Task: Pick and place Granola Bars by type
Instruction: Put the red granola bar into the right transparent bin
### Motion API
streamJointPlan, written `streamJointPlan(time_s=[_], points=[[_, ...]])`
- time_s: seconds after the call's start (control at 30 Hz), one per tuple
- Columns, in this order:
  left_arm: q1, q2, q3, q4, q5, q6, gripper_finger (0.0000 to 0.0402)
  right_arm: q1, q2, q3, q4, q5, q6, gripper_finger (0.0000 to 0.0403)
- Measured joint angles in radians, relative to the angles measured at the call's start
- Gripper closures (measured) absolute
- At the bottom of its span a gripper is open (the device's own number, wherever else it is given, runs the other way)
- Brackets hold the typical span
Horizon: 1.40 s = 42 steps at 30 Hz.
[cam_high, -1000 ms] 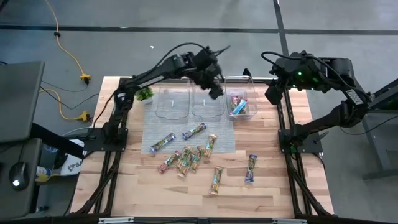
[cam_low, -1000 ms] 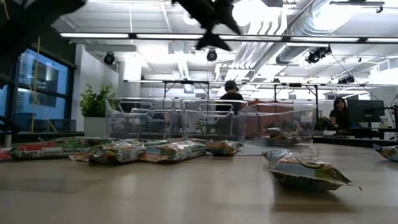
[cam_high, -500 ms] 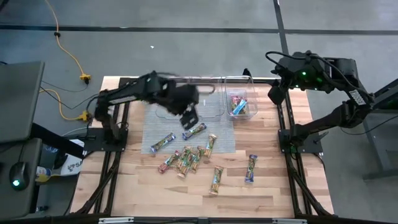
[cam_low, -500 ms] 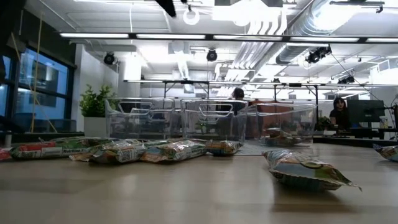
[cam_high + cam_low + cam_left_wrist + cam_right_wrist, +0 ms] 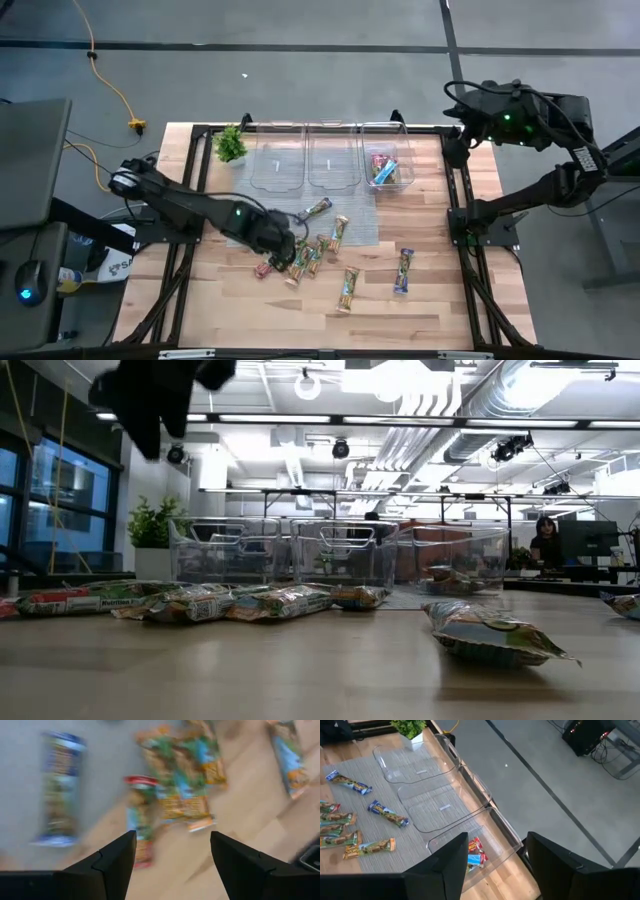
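Dark and spread open, the left gripper [image 5: 283, 249] hung over the granola bars [image 5: 303, 254] clustered at the frame's lower centre, while the right gripper [image 5: 457, 148], also open and holding nothing, waited at upper right beside the bins [image 5: 334, 178].

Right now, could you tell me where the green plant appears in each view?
High view: green plant, table's far left corner.
Low view: plant at left, behind the clear bin.
Right wrist view: plant beyond the clear bin.
Left wrist view: absent.
Shared landmark: that clear bin beside it.
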Motion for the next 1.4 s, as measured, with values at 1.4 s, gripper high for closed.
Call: streamJointPlan(time_s=[1.4], points=[[-0.011,0.13,-0.324,0.328,0.18,0.045,0.0153,0.0,0.001,0.0,0.013,-0.049,-0.001,0.0215]])
